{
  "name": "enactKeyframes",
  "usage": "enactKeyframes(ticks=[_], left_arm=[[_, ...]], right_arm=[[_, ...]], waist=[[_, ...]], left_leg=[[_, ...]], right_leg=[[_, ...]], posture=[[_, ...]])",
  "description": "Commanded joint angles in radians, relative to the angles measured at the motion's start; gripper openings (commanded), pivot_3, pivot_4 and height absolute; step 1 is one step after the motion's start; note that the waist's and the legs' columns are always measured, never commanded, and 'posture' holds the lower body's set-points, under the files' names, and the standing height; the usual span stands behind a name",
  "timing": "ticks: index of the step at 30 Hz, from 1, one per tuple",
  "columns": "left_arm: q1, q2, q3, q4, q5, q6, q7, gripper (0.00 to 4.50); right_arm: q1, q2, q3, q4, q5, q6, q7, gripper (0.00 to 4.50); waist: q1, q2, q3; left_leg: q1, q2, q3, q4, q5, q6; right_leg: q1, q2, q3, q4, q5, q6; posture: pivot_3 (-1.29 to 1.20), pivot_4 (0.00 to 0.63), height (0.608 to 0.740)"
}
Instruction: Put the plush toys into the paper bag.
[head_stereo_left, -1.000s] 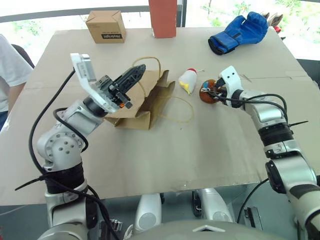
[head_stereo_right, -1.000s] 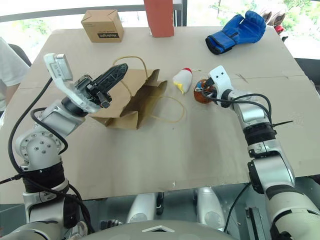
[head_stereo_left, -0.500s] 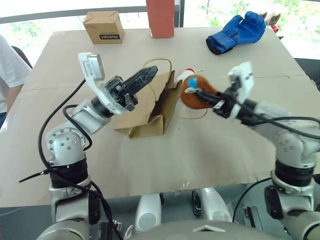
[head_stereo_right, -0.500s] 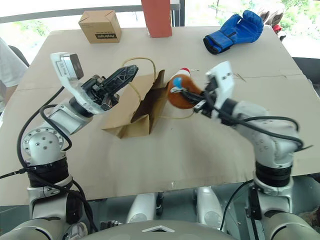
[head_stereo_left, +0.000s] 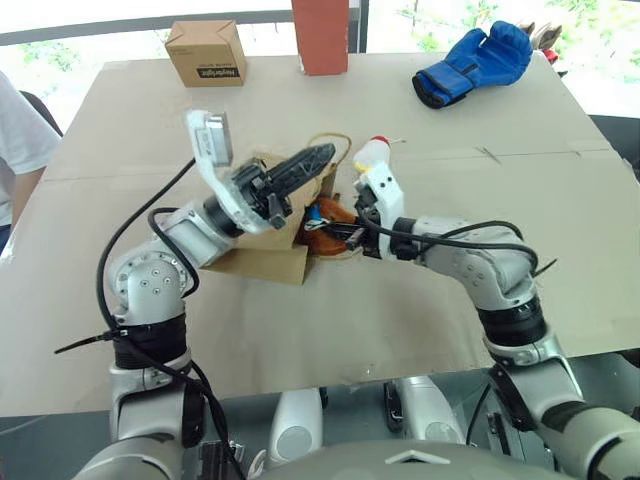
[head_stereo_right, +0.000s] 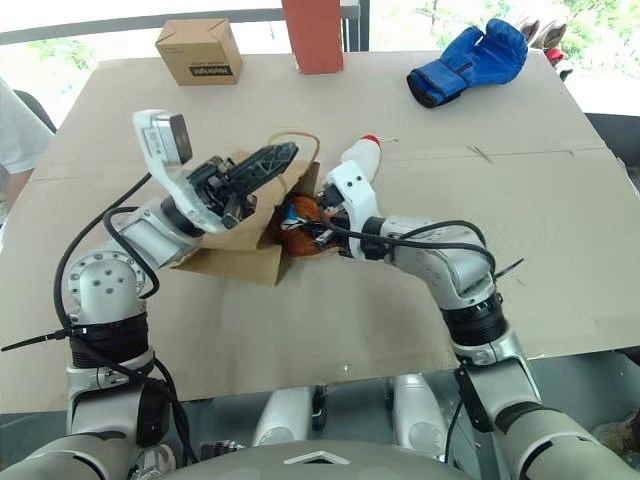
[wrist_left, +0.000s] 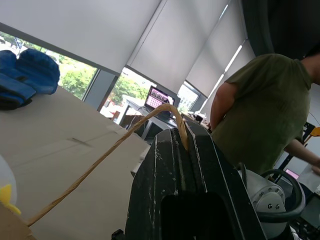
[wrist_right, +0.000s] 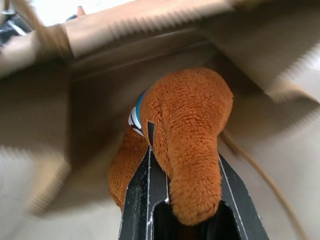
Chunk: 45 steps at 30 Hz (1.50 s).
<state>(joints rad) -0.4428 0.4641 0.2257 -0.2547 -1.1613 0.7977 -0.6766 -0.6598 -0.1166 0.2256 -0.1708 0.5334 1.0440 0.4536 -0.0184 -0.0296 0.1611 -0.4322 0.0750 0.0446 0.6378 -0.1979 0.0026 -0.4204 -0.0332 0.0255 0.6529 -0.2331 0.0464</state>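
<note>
Pinching one handle (wrist_left: 115, 145) in my clenched left gripper (head_stereo_left: 312, 160), I'm holding the bag's (head_stereo_left: 262, 257) mouth up; the paper looks thin and floppy, so I judge the handle the safest hold. At that mouth, my right gripper (head_stereo_left: 335, 230) is clamped on the brown toy (wrist_right: 182, 135), which looks light and squashy; the white toy (head_stereo_left: 372, 158) lies on the table just beyond.

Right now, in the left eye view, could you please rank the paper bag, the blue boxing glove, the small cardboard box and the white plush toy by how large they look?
1. Paper bag, though the arms partly hide it.
2. Blue boxing glove.
3. Small cardboard box, looking slightly smaller than the glove; both lie at the table's far edge.
4. White plush toy, partly hidden behind the right arm.
</note>
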Motion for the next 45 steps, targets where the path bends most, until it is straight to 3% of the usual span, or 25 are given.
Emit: enactKeyframes(ticks=[1, 7, 11, 15, 18, 24, 30, 38, 45], left_arm=[[0.031, 0.024, 0.013, -0.08, -0.005, -0.014, -0.032, 0.0], [0.058, 0.052, 0.013, -0.113, 0.003, -0.026, -0.069, 0.0], [0.04, 0.029, -0.013, -0.124, 0.013, -0.044, -0.065, 0.0], [0.032, 0.001, -0.07, -0.138, 0.089, -0.089, -0.079, 0.0], [0.038, -0.005, -0.119, -0.134, 0.162, -0.132, -0.11, 0.0], [0.014, -0.02, -0.163, -0.092, 0.224, -0.182, -0.175, 0.0], [-0.008, -0.025, -0.166, -0.071, 0.241, -0.195, -0.215, 0.0], [-0.03, -0.033, -0.164, -0.072, 0.261, -0.198, -0.215, 0.0], [0.0, -0.012, -0.151, -0.107, 0.265, -0.198, -0.212, 0.0]], right_arm=[[-0.037, -0.005, -0.015, 0.002, 0.01, -0.027, 0.04, 0.02], [-0.008, -0.099, -0.019, -0.03, 0.011, 0.0, 0.091, 0.02], [0.038, -0.233, 0.047, -0.122, -0.034, -0.002, 0.122, 0.02], [0.089, -0.347, 0.054, -0.237, -0.074, -0.01, 0.119, 0.02], [0.114, -0.37, 0.011, -0.302, -0.051, -0.008, 0.113, 0.02], [0.122, -0.289, -0.142, -0.337, 0.069, 0.082, 0.069, 0.02], [0.108, -0.239, -0.17, -0.296, 0.127, 0.145, 0.056, 0.02], [0.079, -0.127, -0.046, -0.142, 0.129, 0.087, 0.129, 0.02], [0.029, -0.072, 0.128, 0.145, -0.029, -0.192, 0.275, 0.02]], waist=[[0.0, 0.0, 0.0], [0.005, 0.0, 0.0], [0.006, 0.0, 0.0], [0.004, 0.0, 0.0], [0.003, 0.0, 0.0], [0.004, -0.001, 0.0], [0.004, 0.0, 0.0], [0.002, 0.0, 0.0], [0.002, 0.0, 0.0]], left_leg=[[0.0, 0.0, 0.0, 0.0, 0.0, 0.0], [0.0, 0.0, 0.0, 0.0, 0.0, 0.0], [0.0, 0.0, 0.001, 0.0, 0.0, 0.0], [0.0, 0.0, 0.001, -0.001, 0.0, 0.0], [0.0, 0.0, 0.001, -0.002, 0.0, 0.0], [0.0, 0.0, 0.001, -0.002, 0.0, 0.0], [-0.001, 0.0, 0.001, -0.002, 0.0, 0.0], [-0.001, 0.0, 0.0, -0.002, 0.0, 0.0], [0.0, 0.0, 0.0, -0.002, 0.0, 0.0]], right_leg=[[0.0, 0.0, 0.0, 0.0, 0.0, 0.0], [0.0, -0.001, 0.0, -0.001, -0.001, -0.002], [0.0, -0.001, 0.0, -0.002, -0.002, -0.003], [0.0, -0.001, 0.0, -0.003, -0.001, -0.002], [0.0, -0.001, 0.0, -0.003, -0.002, -0.002], [0.0, 0.0, 0.0, -0.004, -0.001, -0.002], [0.0, 0.0, 0.0, -0.005, -0.001, -0.002], [0.0, 0.0, 0.0, -0.005, -0.001, -0.001], [0.001, 0.0, 0.0, -0.005, -0.001, -0.001]], posture=[[0.0, 0.15, 0.74], [0.0, 0.15, 0.74], [0.0, 0.15, 0.74], [0.0, 0.15, 0.74], [0.0, 0.15, 0.74], [0.0, 0.15, 0.74], [0.0, 0.15, 0.74], [0.0, 0.15, 0.74], [0.0, 0.15, 0.74]])
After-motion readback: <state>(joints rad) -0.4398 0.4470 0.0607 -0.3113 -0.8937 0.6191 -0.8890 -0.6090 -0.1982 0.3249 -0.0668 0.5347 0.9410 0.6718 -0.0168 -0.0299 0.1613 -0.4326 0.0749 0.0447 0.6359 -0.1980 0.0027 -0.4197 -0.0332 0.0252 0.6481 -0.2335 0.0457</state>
